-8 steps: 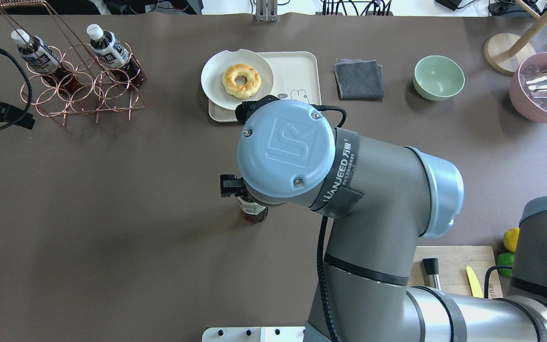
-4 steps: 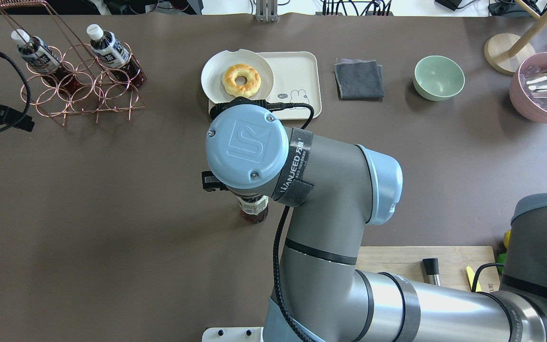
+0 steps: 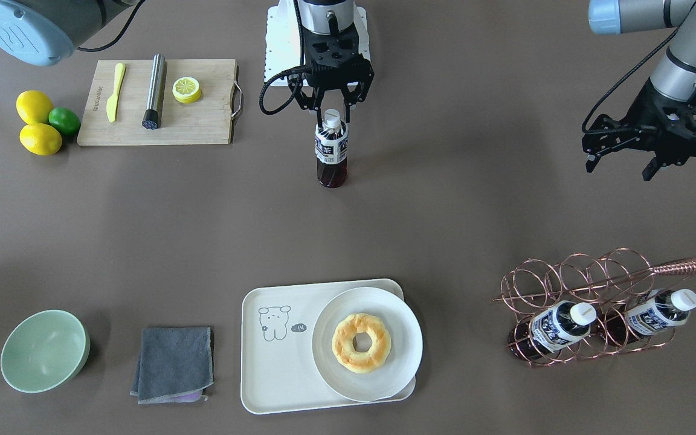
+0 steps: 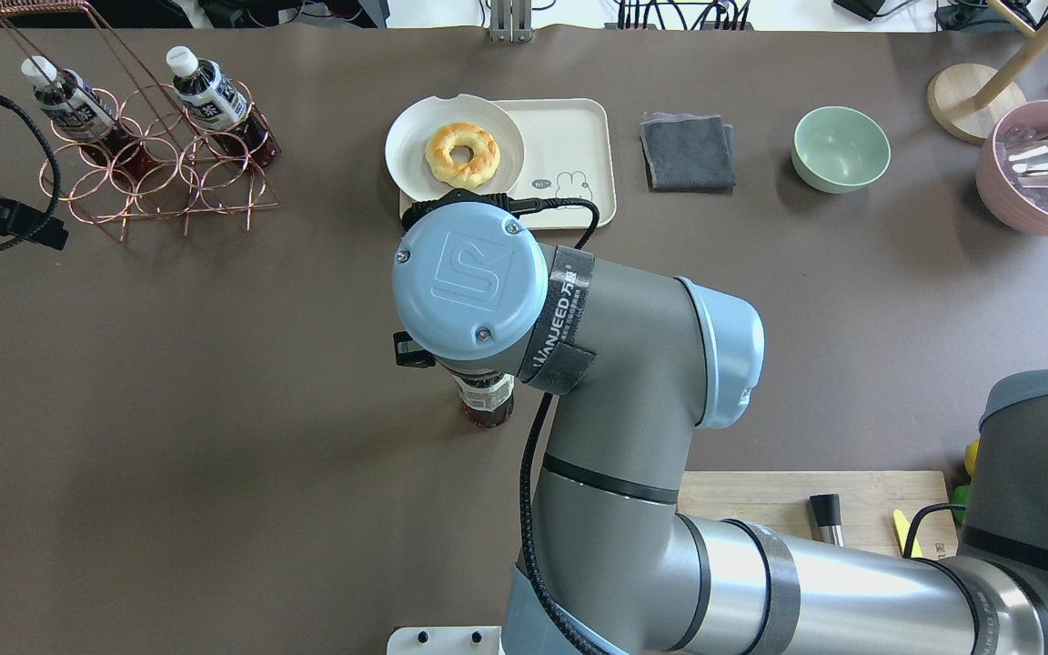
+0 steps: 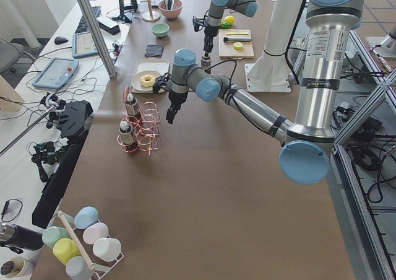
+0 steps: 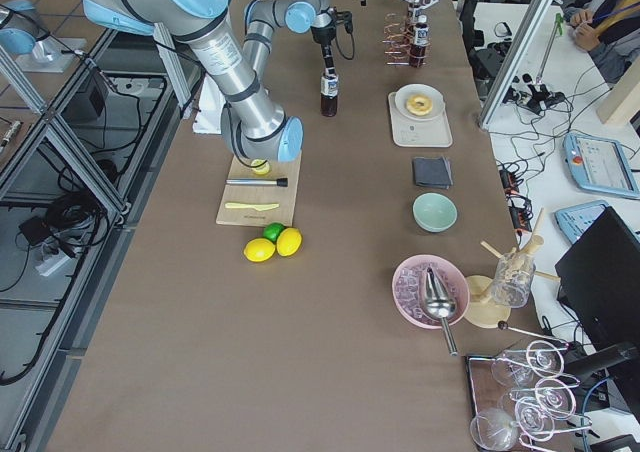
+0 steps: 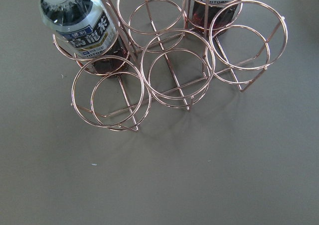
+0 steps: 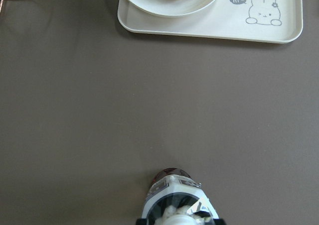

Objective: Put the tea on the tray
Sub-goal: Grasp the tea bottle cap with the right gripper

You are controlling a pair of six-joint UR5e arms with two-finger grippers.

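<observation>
Right gripper (image 3: 334, 119) hung straight down over the tea (image 3: 331, 151), one jaw on each side of the white cap and very near it. Whether the jaws already pinched the cap could not be told. The bottle stood upright on the bare desk, around the middle of the robot's edge and just off the handle end of the wooden board (image 3: 209, 127).

The tray (image 3: 275, 368) lay well apart from it, at the middle of the operators' edge. A white plate (image 3: 402, 338) carrying a doughnut (image 3: 360, 342) covered the tray's half toward the robot's left and overhung the rim a little. The half with the drawn animal was bare.

Left gripper (image 3: 620, 164) hovered unclenched with nothing between its fingers, above the desk toward its left end. Nearer the operators' edge on that side stood a copper wire rack (image 3: 680, 264), and two more bottles (image 3: 556, 328) leaned in its rings. A folded grey cloth (image 3: 174, 361) and a green bowl (image 3: 28, 368) sat along the operators' edge on the tray's other side.
</observation>
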